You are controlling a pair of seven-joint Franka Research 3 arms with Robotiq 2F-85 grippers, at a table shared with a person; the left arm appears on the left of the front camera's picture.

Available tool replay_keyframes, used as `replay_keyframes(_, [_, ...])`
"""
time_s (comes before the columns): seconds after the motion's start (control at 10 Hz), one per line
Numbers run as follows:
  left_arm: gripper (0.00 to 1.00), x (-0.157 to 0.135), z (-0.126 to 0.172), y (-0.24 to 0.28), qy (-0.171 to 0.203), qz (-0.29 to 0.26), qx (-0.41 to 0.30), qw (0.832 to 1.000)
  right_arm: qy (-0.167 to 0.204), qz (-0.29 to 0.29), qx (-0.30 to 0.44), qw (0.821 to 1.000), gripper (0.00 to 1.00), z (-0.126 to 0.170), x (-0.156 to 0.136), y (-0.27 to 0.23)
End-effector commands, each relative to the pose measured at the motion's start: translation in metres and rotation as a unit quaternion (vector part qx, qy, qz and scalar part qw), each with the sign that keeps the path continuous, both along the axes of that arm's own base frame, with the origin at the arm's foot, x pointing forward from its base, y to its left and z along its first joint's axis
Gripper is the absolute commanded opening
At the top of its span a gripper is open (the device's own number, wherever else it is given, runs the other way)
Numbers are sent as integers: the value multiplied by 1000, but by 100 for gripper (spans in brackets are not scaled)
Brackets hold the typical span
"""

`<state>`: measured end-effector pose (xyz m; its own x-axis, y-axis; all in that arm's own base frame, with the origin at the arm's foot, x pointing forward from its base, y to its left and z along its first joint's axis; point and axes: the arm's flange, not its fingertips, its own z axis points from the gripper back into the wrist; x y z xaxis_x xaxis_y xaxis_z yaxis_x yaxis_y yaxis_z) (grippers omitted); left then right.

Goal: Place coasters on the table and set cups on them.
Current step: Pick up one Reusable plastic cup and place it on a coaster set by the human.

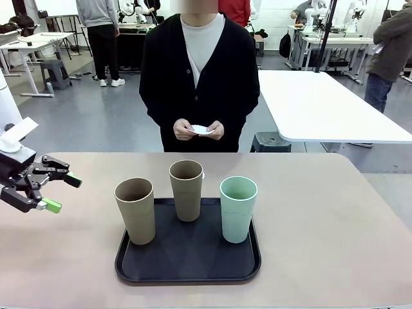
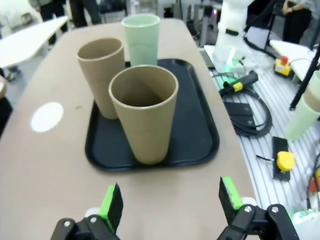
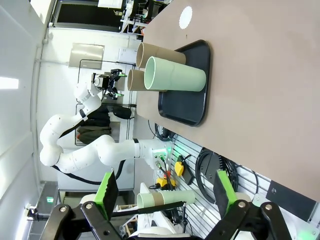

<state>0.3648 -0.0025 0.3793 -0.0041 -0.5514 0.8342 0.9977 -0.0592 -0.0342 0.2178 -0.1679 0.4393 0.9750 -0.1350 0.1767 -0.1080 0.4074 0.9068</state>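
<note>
Standing on the black tray (image 1: 187,261): tan cups (image 1: 136,209), mint cup (image 1: 238,209) (coaster (image 2: 47,116) nearby); left gripper (image 1: 62,194) and right gripper (image 3: 165,192) gape wide, empty.

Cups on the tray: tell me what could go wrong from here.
1. The left tan cup, middle tan cup and mint cup stand tall and close on the tray; the open left gripper could tip a neighbour while taking one.
2. The coaster on the table is small; a cup may land partly off it.
</note>
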Motion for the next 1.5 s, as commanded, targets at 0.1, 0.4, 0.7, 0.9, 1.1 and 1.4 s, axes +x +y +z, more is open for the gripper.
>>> replay_keyframes(0.1, [100, 0, 0, 0, 0, 0, 0, 1000, -12, 0, 11, 1000, 100, 0, 2, -1])
replay_keyframes(0.4, [100, 0, 0, 0, 0, 0, 0, 1000, -12, 0, 11, 1000, 100, 0, 2, -1])
replay_keyframes(0.7, [100, 18, -28, -6, -19, -15, -77, 997, -12, 0, 11, 1000, 100, 0, 2, -1])
replay_keyframes(0.9, [100, 23, -53, -19, -41, -26, -125, 991, -12, 0, 11, 1000, 100, 0, 2, -1])
replay_keyframes(1.1, [100, 24, -72, -28, -49, -25, -137, 989, -12, 0, 11, 1000, 100, 0, 2, -1])
replay_keyframes(1.4, [100, 26, -97, -40, -67, -18, -157, 985, -12, 0, 11, 1000, 100, 0, 2, -1])
